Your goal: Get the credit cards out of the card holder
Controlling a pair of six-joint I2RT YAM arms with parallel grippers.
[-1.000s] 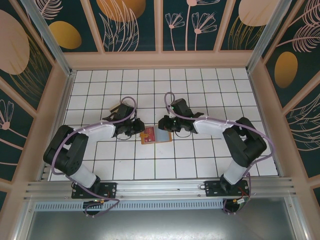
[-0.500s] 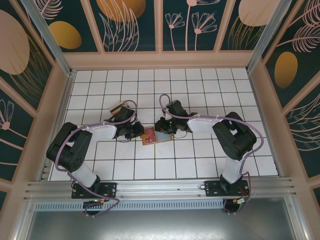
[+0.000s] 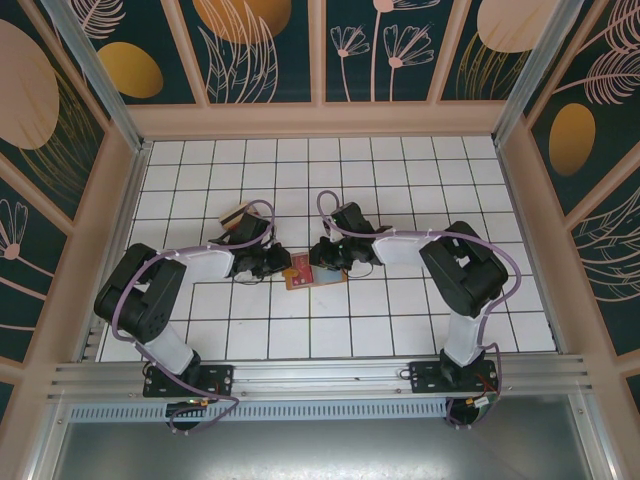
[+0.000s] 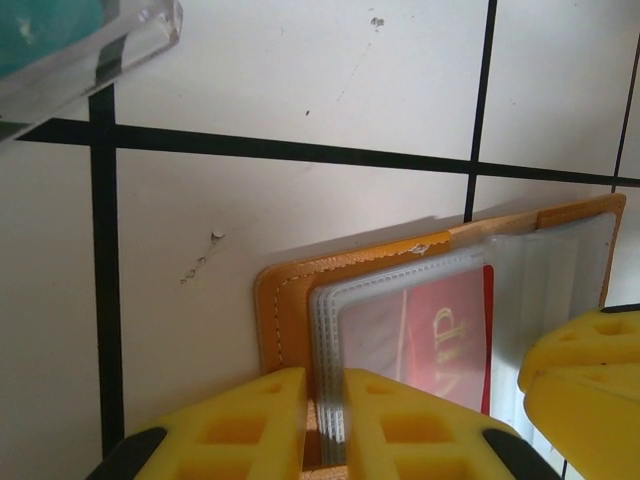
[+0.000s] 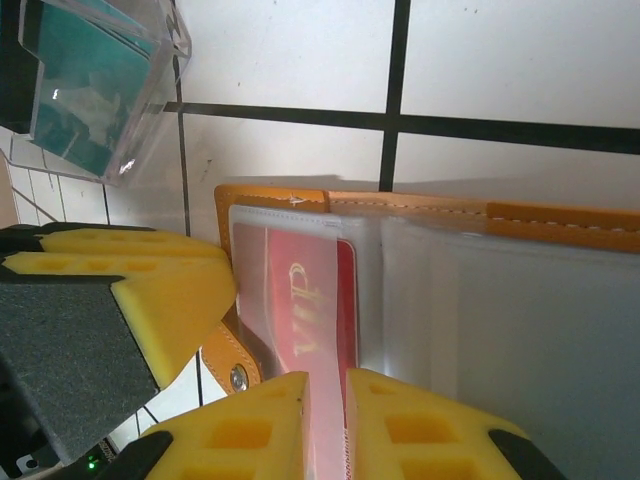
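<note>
White tiled worktop [image 3: 400, 180] lies under me, with the card holder [image 3: 312, 271] open at its middle between my arms. My left tool [image 4: 325, 390] is narrow, nipping its stitched edge and pocket sleeves. My right tool [image 5: 327, 388], equally narrow, is just above the red card [image 5: 300, 300] inside its clear pocket [image 5: 500, 300].

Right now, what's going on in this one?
Both arms are working on the open card holder, which lies flat on the tiled table. The left gripper is pinched on the edge of its clear plastic pockets. The right gripper is just above the pocket that holds the red card. That card is not yet out. The right fingers grip neither the card itself nor the sleeve.
</note>
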